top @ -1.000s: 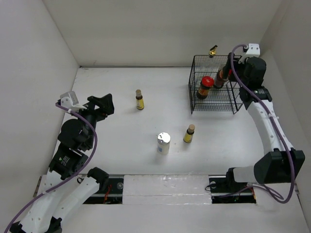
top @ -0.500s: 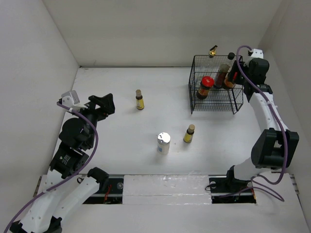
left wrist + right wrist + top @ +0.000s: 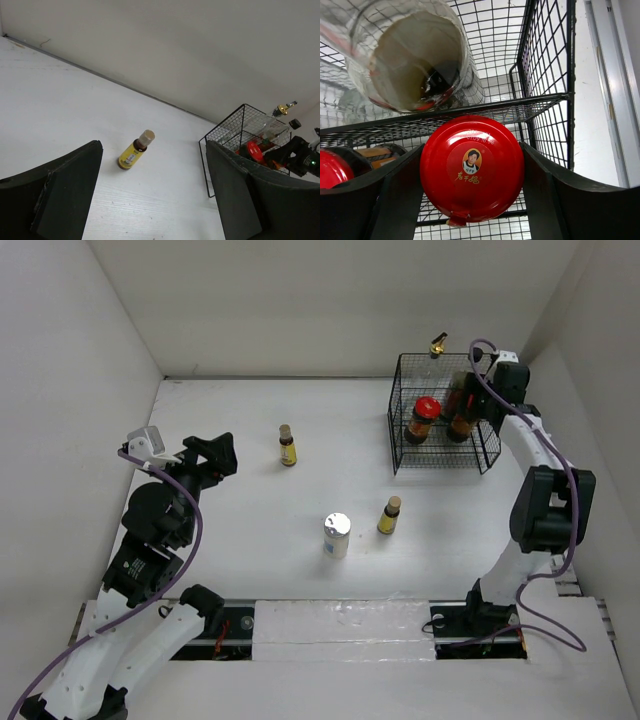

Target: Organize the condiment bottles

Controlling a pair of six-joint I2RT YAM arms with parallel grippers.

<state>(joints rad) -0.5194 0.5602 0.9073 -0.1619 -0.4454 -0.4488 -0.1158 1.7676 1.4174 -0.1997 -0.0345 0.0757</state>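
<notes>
Mid-table stand the silver-lidded jar [image 3: 336,535] and a yellow bottle [image 3: 389,516]. At 9 o'clock the left gripper [image 3: 215,453] gapes wide, empty. At 1 o'clock, inside the wire basket [image 3: 398,430], the right gripper [image 3: 471,155] clamps a red-lidded jar [image 3: 471,177] by its sides.

red lid [image 3: 471,169] | gold Chinese brand characters under portrait | stamped digits illegible

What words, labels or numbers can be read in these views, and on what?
"老干妈" in yellow under a small portrait, on the lid of the red-lidded jar.
Stamped code above the portrait: too faint to read.
Labels on the far yellow bottle and the near yellow bottle: too small to read.
</notes>
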